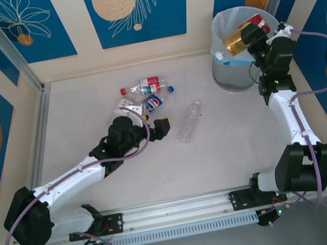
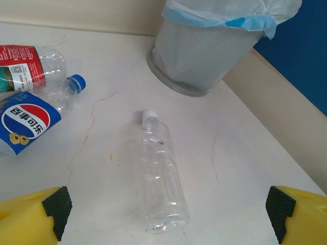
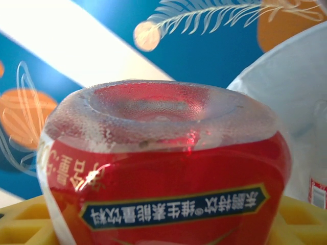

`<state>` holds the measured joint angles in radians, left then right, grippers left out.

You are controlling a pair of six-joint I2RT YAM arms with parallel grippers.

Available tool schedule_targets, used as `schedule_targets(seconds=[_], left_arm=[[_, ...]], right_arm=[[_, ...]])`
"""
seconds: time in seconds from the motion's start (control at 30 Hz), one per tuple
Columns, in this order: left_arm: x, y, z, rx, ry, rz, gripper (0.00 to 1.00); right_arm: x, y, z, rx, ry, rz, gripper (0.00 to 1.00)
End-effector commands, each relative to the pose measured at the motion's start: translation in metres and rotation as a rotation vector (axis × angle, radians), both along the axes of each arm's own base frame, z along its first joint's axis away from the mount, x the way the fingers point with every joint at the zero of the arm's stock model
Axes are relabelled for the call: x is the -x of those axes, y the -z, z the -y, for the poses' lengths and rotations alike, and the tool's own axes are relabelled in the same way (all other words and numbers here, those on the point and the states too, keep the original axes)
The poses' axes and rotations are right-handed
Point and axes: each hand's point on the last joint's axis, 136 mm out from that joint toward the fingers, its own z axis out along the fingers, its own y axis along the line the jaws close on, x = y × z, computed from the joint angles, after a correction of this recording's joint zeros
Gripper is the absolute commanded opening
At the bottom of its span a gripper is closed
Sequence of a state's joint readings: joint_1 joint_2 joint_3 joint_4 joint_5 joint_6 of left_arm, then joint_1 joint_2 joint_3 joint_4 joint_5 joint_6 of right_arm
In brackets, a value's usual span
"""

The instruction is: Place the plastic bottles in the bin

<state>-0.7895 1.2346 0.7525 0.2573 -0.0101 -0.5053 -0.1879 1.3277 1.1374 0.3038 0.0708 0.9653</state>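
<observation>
Holding a red-and-gold labelled plastic bottle (image 1: 242,37) in right gripper (image 1: 252,32), jaws clamped on its body, over the lined mesh bin (image 1: 231,76). Poised with left gripper (image 1: 161,129) spread wide, empty, near a clear white-capped bottle (image 2: 161,173) lying on the pale table (image 2: 245,168). Probably light, thin-walled, slick, crushable; best taken across ribbed mid-body. Blue-capped Pepsi bottle (image 2: 25,122) lying nearby, just beside a red-label bottle (image 2: 30,66).
</observation>
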Motion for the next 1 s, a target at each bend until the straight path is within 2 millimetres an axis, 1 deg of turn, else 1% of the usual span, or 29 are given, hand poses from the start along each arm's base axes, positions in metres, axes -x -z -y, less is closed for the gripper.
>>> schedule_targets(seconds=[0.0,0.1,0.17,0.4,0.53,0.7,0.83,0.97], left_arm=[[-0.002,0.001,-0.001,0.011,-0.017,-0.009,0.99],[-0.002,0.003,-0.001,0.011,-0.016,-0.015,0.99],[-0.002,0.003,-0.001,0.013,-0.013,-0.018,0.99],[-0.001,0.003,0.0,0.008,-0.007,-0.019,0.99],[0.0,0.005,0.0,0.004,-0.004,-0.024,0.99],[-0.001,0.006,-0.001,0.001,-0.01,-0.029,0.99],[0.0,0.006,-0.001,-0.001,-0.01,-0.032,0.99],[0.0,0.008,-0.001,-0.005,-0.008,-0.036,0.99]], right_arm=[[-0.007,-0.046,0.017,-0.095,0.042,0.142,0.55],[-0.02,-0.049,0.025,-0.092,0.065,0.138,0.55],[-0.027,-0.048,0.03,-0.092,0.089,0.138,0.54],[-0.058,-0.032,0.056,-0.073,0.207,0.115,0.53],[-0.075,-0.028,0.066,-0.031,0.259,0.104,0.56],[-0.092,-0.022,0.064,0.058,0.275,0.072,0.56],[-0.1,-0.013,0.06,0.13,0.29,0.035,0.56],[-0.109,-0.007,0.053,0.242,0.303,0.005,0.56]])
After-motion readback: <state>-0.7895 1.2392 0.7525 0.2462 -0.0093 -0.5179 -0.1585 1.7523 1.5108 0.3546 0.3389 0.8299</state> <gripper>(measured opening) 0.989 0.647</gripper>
